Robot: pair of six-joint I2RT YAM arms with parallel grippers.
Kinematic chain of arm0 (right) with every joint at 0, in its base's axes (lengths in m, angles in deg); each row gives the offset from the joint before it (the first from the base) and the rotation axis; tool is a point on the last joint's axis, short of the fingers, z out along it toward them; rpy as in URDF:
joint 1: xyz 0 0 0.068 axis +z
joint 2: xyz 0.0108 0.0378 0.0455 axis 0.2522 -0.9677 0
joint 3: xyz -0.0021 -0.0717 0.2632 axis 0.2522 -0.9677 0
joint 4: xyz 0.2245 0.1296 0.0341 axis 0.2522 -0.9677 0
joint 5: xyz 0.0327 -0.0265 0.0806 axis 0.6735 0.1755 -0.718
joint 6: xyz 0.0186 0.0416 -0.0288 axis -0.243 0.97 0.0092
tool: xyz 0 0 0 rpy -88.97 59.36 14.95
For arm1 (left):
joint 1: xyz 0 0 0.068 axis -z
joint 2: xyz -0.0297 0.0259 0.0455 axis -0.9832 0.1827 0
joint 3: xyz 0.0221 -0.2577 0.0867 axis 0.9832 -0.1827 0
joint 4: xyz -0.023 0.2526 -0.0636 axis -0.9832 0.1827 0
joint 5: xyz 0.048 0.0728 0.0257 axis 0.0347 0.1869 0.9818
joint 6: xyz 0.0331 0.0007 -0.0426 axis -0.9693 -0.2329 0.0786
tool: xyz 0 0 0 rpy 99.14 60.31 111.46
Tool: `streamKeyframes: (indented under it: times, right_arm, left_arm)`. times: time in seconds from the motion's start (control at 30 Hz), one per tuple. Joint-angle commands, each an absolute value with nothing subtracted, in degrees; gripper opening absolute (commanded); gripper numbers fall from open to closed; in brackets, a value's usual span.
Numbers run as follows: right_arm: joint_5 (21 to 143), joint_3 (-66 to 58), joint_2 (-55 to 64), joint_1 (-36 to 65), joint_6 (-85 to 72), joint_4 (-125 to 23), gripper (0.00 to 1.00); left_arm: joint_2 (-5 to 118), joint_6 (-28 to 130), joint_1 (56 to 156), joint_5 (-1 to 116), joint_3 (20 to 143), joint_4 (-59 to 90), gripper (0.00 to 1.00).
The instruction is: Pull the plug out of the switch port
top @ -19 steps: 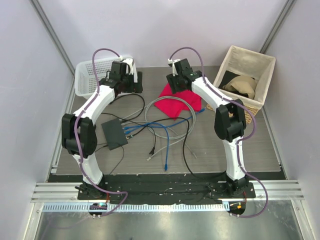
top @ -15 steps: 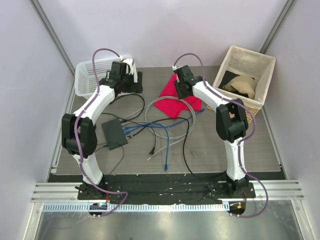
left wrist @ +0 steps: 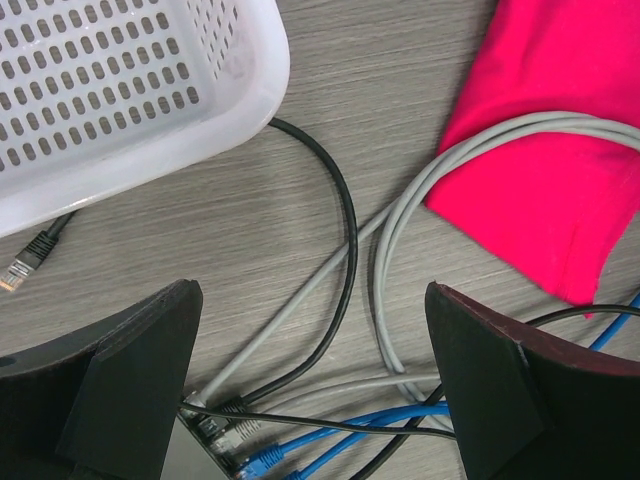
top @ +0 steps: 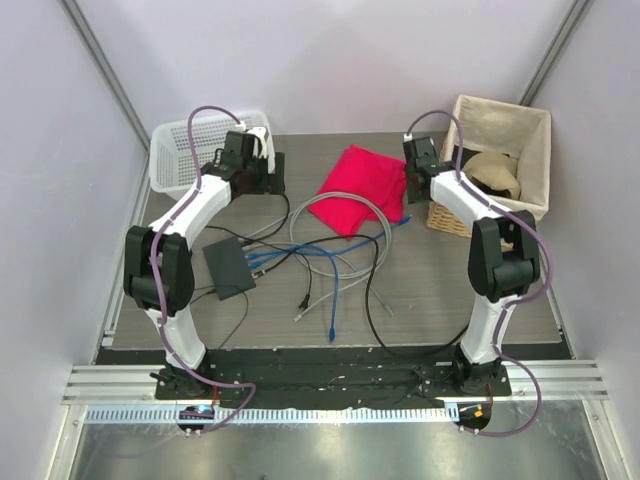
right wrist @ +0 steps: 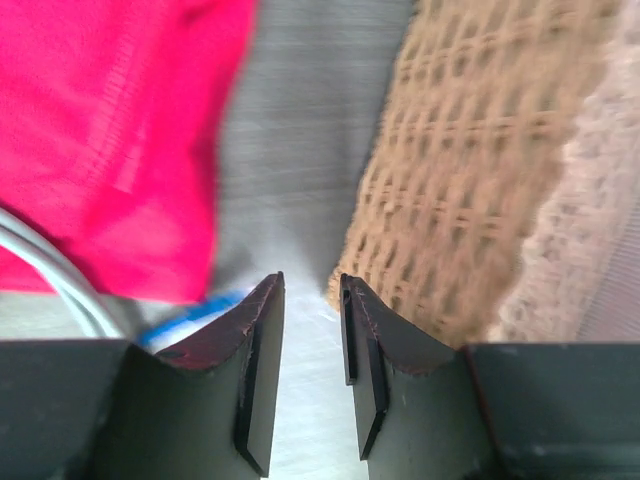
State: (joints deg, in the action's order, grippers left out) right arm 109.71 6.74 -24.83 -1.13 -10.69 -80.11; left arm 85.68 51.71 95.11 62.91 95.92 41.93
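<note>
The black switch point(top: 229, 268) lies flat at the centre left of the table. Several plugs point(top: 256, 263) sit in the sockets on its right edge, on grey, black and blue cables. In the left wrist view only its corner point(left wrist: 188, 458) shows at the bottom, with a grey plug point(left wrist: 222, 424) and a blue plug point(left wrist: 262, 460) in the sockets. My left gripper point(top: 268, 174) point(left wrist: 310, 290) hangs wide open above the cables, beyond the switch, and holds nothing. My right gripper point(top: 413, 192) point(right wrist: 312, 278) is far from the switch, beside the wicker basket. Its jaws stand a narrow gap apart with nothing between them.
A white perforated basket point(top: 185, 150) point(left wrist: 120, 90) stands at the back left. A red cloth point(top: 360, 185) point(right wrist: 100, 140) lies at the back centre under grey cable loops. The wicker basket point(top: 500, 120) point(right wrist: 470, 170) holds a beige bundle point(top: 495, 175). Loose cable ends point(top: 330, 335) trail toward the near edge.
My right arm has swung right, from over the red cloth to the wicker basket's side, and its jaws have narrowed. The left arm has come down slightly and the switch has stayed put.
</note>
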Motion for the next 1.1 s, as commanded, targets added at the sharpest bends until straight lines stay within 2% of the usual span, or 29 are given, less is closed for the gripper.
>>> streamKeyframes:
  times: [0.0, 0.2, 0.3, 0.37, 0.4, 0.5, 0.7, 0.83, 0.97, 1.03, 1.07]
  right_arm:
    - [112.62, 2.21, -17.48, -2.39, -12.86, -78.23, 0.36]
    - [111.92, -2.28, -12.47, -2.39, -13.12, -78.23, 0.36]
    - [104.84, -0.62, -10.80, -2.39, -15.32, -78.49, 0.38]
    - [92.97, 3.40, -11.32, -1.60, -17.68, -80.07, 0.48]
    - [90.59, 5.00, -12.10, -0.47, -18.48, -80.69, 0.56]
    - [85.03, 9.75, -13.25, 4.28, -23.92, -82.80, 0.66]
    - [80.99, 15.90, -15.27, 7.28, -26.30, -84.82, 0.76]
    - [76.95, 22.13, -18.52, 7.19, -28.93, -88.94, 0.76]
    - [72.29, 22.16, -19.05, 7.19, -31.05, -89.74, 0.75]
    - [69.39, 19.71, -19.58, 7.28, -32.28, -90.01, 0.68]
    - [69.03, 18.56, -20.63, 7.28, -32.02, -89.40, 0.60]
  left_arm:
    - [84.35, 53.26, 95.03, 62.75, 97.06, 40.16, 0.99]
    - [86.11, 53.52, 95.03, 62.40, 98.91, 41.31, 0.98]
    - [85.15, 53.79, 94.94, 61.96, 98.83, 41.04, 0.98]
    - [84.36, 53.61, 95.03, 61.44, 98.82, 40.60, 0.98]
    - [84.01, 53.26, 95.03, 61.09, 98.91, 40.60, 0.97]
    - [82.34, 50.38, 95.03, 58.71, 100.05, 42.35, 0.98]
    - [78.12, 44.83, 95.03, 53.97, 96.46, 45.43, 1.00]
    - [77.15, 35.64, 95.12, 55.45, 99.95, 57.87, 1.00]
    - [76.27, 30.07, 94.94, 61.07, 105.40, 65.55, 1.00]
    - [76.01, 29.62, 95.03, 61.34, 107.43, 68.10, 1.00]
    - [75.57, 30.14, 95.03, 61.35, 107.44, 68.63, 1.00]
